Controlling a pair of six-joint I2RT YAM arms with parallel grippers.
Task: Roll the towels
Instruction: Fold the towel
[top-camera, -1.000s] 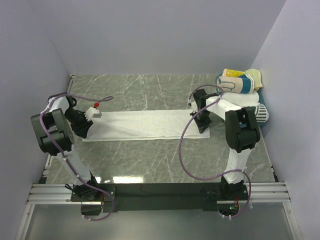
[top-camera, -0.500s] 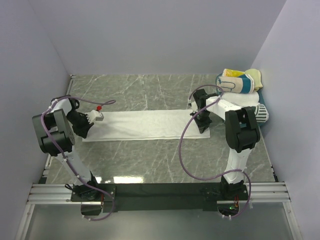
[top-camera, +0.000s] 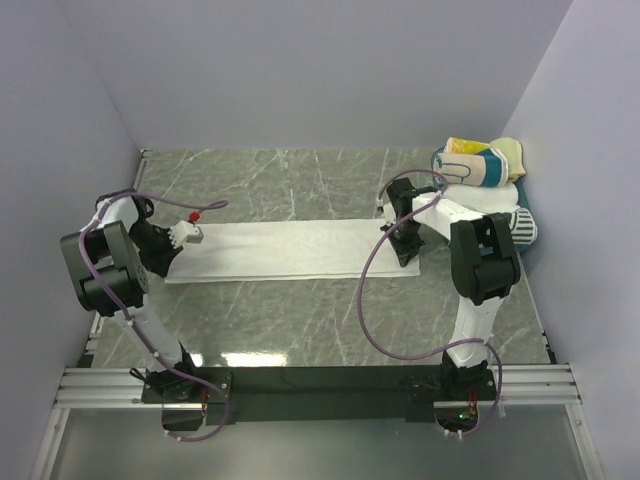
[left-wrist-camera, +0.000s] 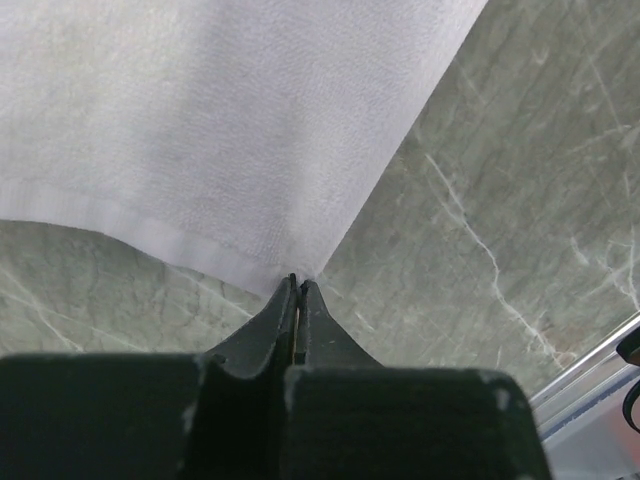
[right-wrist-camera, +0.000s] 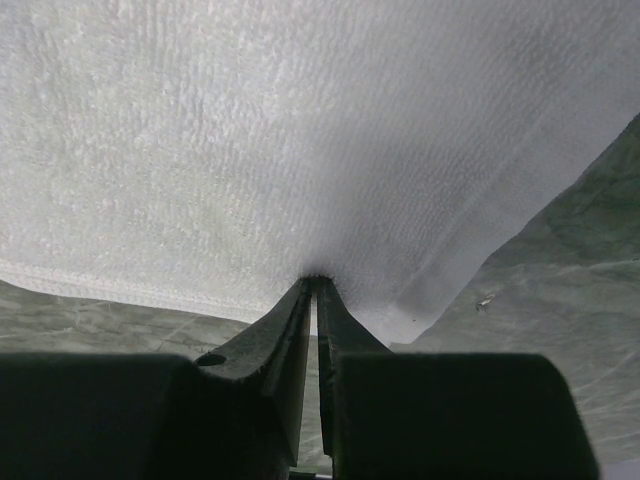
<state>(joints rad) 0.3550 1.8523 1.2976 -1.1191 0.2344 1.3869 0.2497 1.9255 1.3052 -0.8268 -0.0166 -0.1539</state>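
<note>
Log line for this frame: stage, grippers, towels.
stage: pre-roll grasp | white towel: flat, unrolled | left gripper: shut on its corner | right gripper: shut on its other end | rolled towels: far right

Seen from above: a work bay boxed in on three sides by plain pale lilac wall panels. Below, a grey-green marble-patterned tabletop with thin white veins, matt toward the back, glossy toward the front with a bright patch of reflected light. Along the near edge, silver slotted aluminium rails under a flat black crossbar. Lit softly and evenly throughout.
</note>
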